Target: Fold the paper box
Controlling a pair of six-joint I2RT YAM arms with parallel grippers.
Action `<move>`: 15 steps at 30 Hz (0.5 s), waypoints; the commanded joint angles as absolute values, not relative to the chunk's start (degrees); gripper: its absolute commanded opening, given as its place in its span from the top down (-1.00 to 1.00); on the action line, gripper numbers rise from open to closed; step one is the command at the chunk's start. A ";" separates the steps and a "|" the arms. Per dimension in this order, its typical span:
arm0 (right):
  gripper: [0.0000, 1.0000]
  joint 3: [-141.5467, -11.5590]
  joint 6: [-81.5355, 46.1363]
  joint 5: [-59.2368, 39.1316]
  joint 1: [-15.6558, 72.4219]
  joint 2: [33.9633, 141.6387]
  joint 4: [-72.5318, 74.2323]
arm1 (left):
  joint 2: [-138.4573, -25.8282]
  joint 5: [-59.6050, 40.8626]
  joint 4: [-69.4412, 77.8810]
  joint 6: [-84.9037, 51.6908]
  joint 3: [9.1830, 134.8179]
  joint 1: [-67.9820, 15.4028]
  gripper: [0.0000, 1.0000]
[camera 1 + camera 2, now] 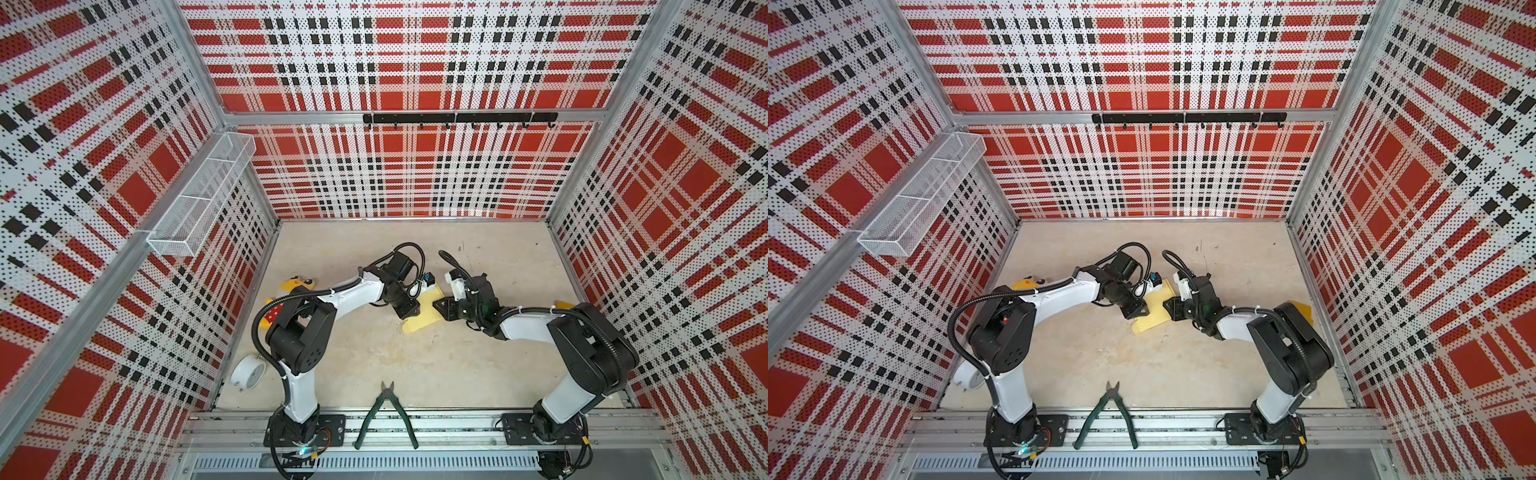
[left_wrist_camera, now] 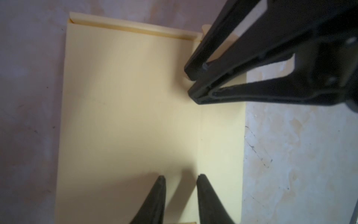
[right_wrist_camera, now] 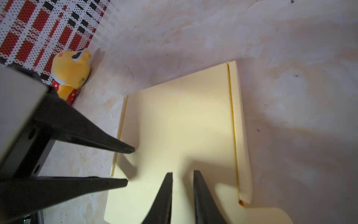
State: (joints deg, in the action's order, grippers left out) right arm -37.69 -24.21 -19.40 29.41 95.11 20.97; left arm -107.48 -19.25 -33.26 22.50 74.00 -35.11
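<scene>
In both top views the paper box (image 1: pixel 420 322) lies on the table (image 1: pixel 374 365), between the two arms. In the left wrist view the left gripper (image 2: pixel 181 177) hovers over its panel, jaws partly apart and empty. In the right wrist view the right gripper (image 3: pixel 182 173) shows a narrow gap and holds nothing.

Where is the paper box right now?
In both top views the paper box lies on the table near its middle, between the left gripper and the right gripper, whose tips reach over it from either side.
</scene>
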 commanded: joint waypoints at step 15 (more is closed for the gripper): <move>0.24 -47.47 -11.95 -24.37 21.97 90.94 -0.37 | -103.10 -28.87 -23.29 -5.03 67.75 -24.61 -0.28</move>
